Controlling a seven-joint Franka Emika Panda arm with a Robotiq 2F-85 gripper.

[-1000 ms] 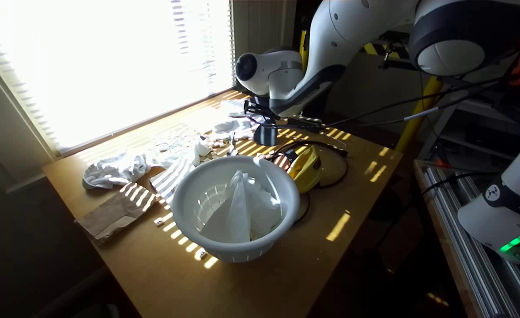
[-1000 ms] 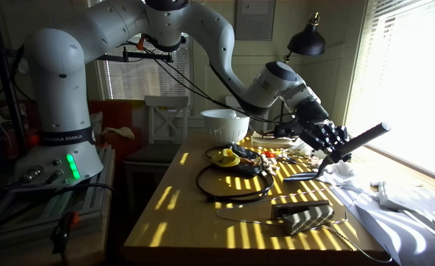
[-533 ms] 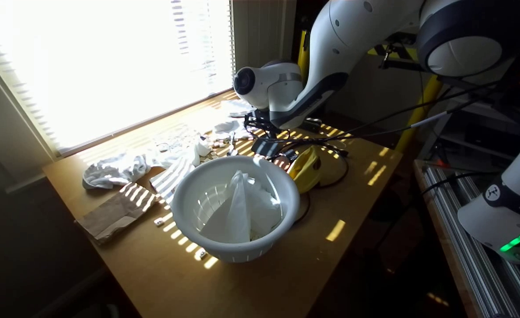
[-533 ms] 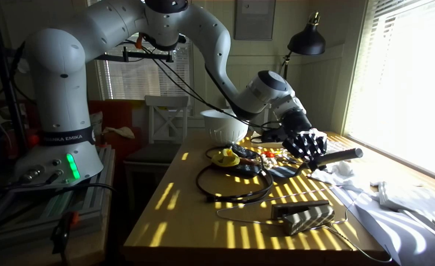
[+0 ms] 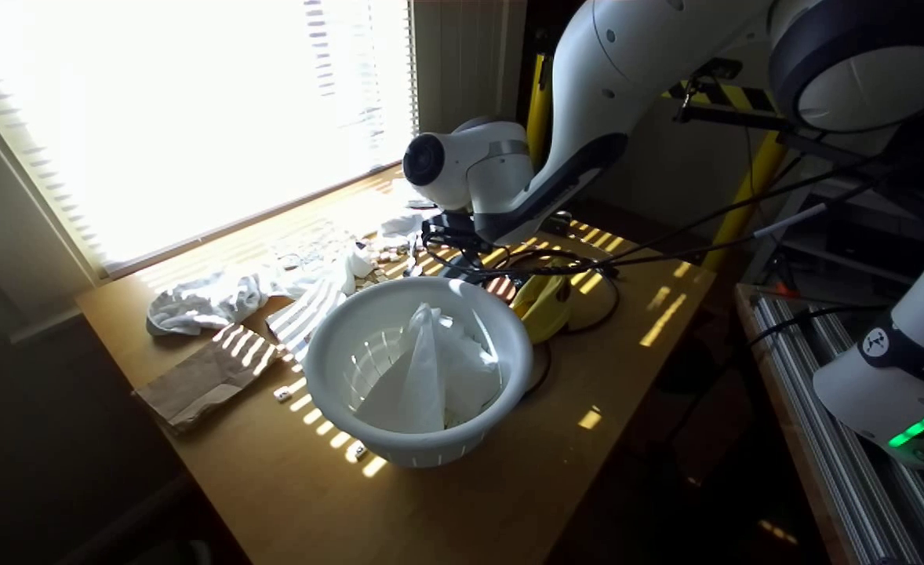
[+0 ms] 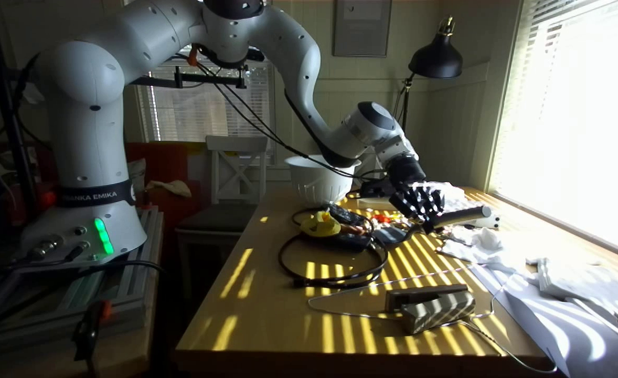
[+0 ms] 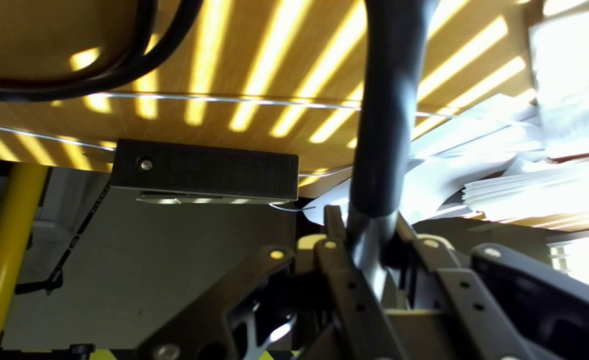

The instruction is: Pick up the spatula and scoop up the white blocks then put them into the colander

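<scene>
My gripper is shut on the spatula at the neck just below its black handle; the wrist view shows the fingers on either side of the metal neck, with the handle rising past them. The spatula's dark flat blade is low over the table, close to the block pile; I cannot tell if it touches. Small white blocks lie scattered near the window side, partly hidden by the arm and blade. The white colander stands upright nearby, with white paper-like material inside; it also shows in an exterior view.
A coiled black cable and a yellow object lie beside the blade. A box with thin wire sits near a table edge. White papers, crumpled white cloth and a brown paper bag lie around.
My gripper and the spatula have moved down and toward the colander and yellow object. The handle has tilted flatter, and the blade is lower, nearer the blocks.
</scene>
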